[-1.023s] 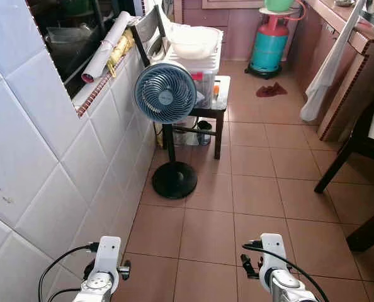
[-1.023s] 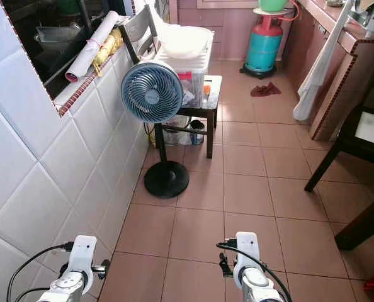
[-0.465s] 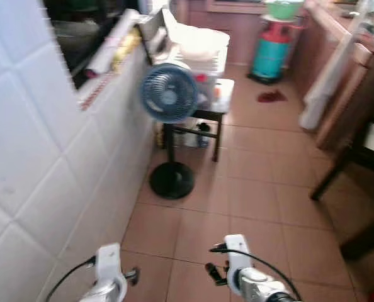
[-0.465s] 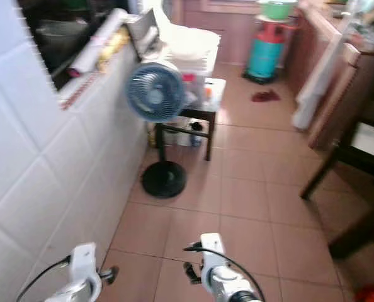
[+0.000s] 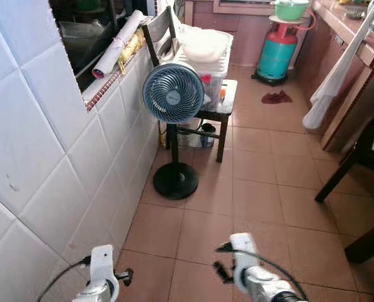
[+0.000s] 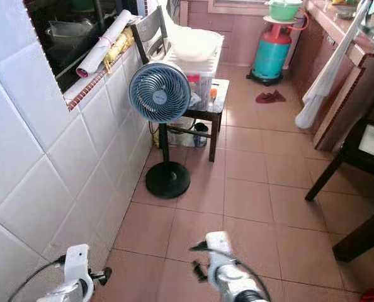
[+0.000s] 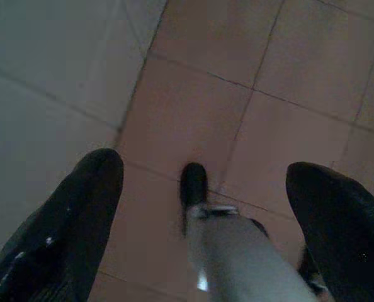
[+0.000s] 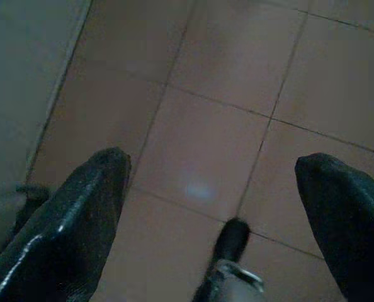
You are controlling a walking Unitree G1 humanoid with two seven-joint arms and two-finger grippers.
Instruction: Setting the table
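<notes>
Head views: tiled kitchen corridor, white tiled wall [image 5: 42, 163] on the robot's left, terracotta floor [image 5: 262, 189] ahead. Blue pedestal fan [image 5: 173, 93] stands near the wall, just in front of a dark chair [image 5: 221, 112] carrying a white bowl [image 5: 203, 44] on a clear storage box [image 5: 207, 74]. Teal gas cylinder [image 5: 277, 55] further back, green bowl [image 5: 291, 9] on top. No tableware identifiable for the task beyond those bowls; dining table not identifiable.

Both arms hang low. Left gripper [image 7: 199, 207]: fingers spread wide, nothing held, floor below. Right gripper [image 8: 218, 207]: same, wide apart, empty.
</notes>
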